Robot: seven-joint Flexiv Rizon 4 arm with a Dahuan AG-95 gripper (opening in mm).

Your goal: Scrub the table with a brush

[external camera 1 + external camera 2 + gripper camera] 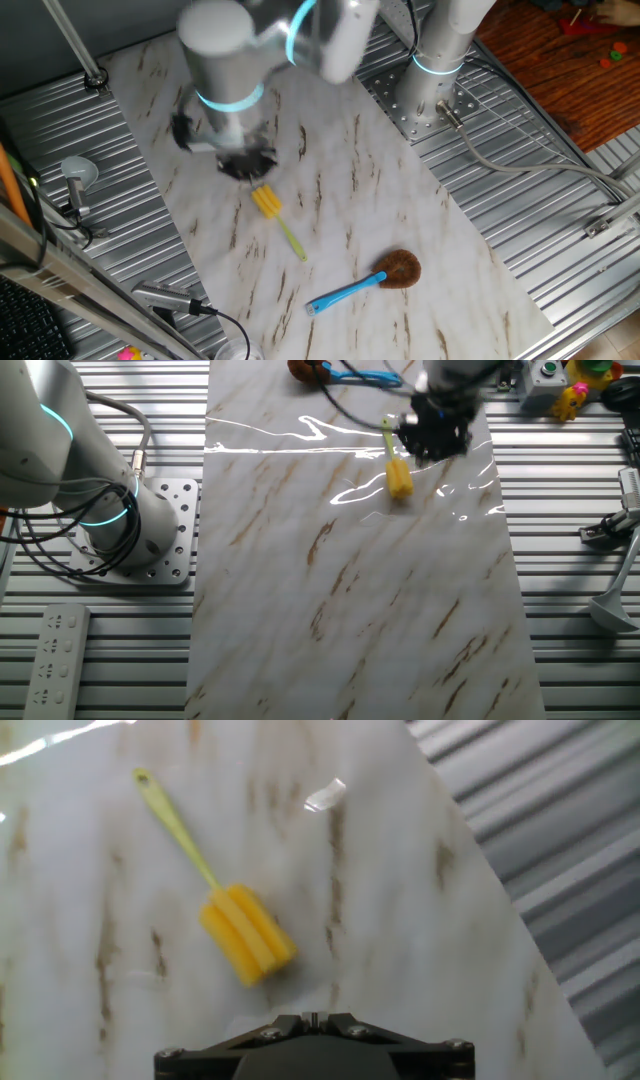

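Black gripper (243, 160) hardware hangs blurred above the marble table (400, 215); whether its jaws are spread or pressed together cannot be told. Just beside it lies the brush (222, 900), flat on the marble and untouched, yellow bristle head nearest the gripper, thin pale handle pointing away. Farther off rests a blue-handled brush (365, 282) with round brown bristles.
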